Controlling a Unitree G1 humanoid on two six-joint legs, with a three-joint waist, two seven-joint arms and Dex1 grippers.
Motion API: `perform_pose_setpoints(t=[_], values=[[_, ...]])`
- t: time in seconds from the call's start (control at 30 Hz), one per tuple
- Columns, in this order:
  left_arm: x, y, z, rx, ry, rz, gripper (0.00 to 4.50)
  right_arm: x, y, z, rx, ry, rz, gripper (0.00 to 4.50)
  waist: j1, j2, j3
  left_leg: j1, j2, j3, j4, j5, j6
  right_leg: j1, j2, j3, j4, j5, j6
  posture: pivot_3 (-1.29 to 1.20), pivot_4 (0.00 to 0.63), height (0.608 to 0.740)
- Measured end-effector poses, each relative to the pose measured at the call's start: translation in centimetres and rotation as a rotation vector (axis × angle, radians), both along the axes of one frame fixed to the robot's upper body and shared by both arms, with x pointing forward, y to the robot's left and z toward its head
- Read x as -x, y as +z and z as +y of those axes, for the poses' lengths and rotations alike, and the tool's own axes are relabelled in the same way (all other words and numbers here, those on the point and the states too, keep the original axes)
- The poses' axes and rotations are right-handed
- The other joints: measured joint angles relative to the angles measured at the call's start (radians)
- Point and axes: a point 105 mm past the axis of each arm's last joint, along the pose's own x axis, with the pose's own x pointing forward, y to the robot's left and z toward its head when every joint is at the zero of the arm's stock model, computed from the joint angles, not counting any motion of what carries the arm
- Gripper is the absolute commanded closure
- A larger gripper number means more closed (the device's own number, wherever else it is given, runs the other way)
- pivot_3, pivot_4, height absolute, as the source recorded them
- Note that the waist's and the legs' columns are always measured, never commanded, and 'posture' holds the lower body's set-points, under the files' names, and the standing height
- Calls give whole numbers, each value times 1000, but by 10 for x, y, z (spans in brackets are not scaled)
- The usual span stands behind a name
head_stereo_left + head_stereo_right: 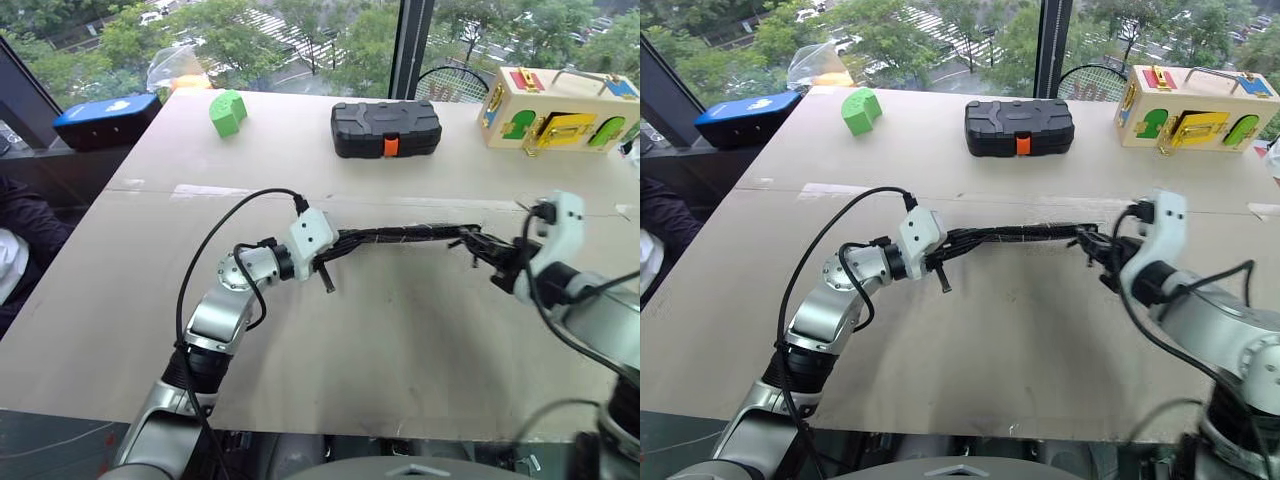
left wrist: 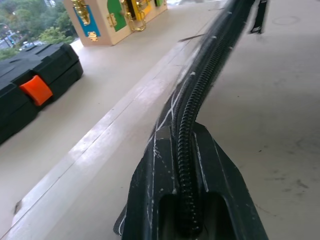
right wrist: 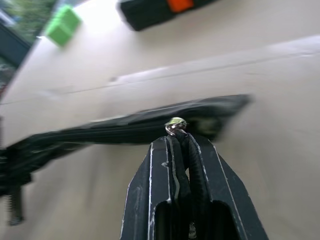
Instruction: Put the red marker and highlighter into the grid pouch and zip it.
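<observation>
Both grippers' jaws clamped on grid pouch (image 1: 400,234), edge-up over table (image 1: 420,340).

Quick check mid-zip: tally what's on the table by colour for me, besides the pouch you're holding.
Black: 1, hard case
Green: 1, block
Blue: 1, box at the table's edge
Wooden, multicoloured: 1, latch box
Total: 4

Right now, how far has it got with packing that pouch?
No pens lie on the table, so they seem packed already. The left gripper clamps one end of the grid pouch, held edge-up; the right gripper pinches the zipper pull at the other end. Whether it's fully zipped isn't clear.
</observation>
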Motion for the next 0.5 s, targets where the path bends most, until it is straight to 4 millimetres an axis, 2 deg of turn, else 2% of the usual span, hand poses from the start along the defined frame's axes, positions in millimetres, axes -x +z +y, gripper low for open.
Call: perform_pose_setpoints(t=[0.13,0.27,0.33,0.37,0.4,0.5], values=[[0,3,-11,-12,-38,-32,4500,12,-4,-12,13,-12,54,4399,1,0,0,0,0,0,0,0,0,0,0,1,0,0,1,0,150,740],[1,-2,-15,-61,-65,-83,4500,21,-14,-11,94,19,79,4399,1,-1,0,0,0,0,0,0,0,0,1,1,0,-1,2,0,150,740],[3,-5,-14,-105,-99,-121,3711,21,-17,-10,195,54,6,3768,2,0,0,0,1,0,0,0,0,0,1,1,-1,-2,4,0,150,740],[5,-7,-12,-122,-113,-130,3490,24,-22,-11,283,81,-2,3537,5,0,0,0,1,0,0,0,0,0,1,1,-1,-3,4,0,150,740],[7,-9,-9,-132,-120,-125,2950,30,-31,-15,375,120,3,2963,7,0,-1,0,0,0,0,0,0,0,0,1,-2,-3,5,0,150,740],[12,-17,6,-80,-97,-25,1616,48,-48,-16,390,201,-6,1601,22,-1,-1,0,1,-1,-1,0,0,0,0,0,-2,-4,7,0,150,740]])
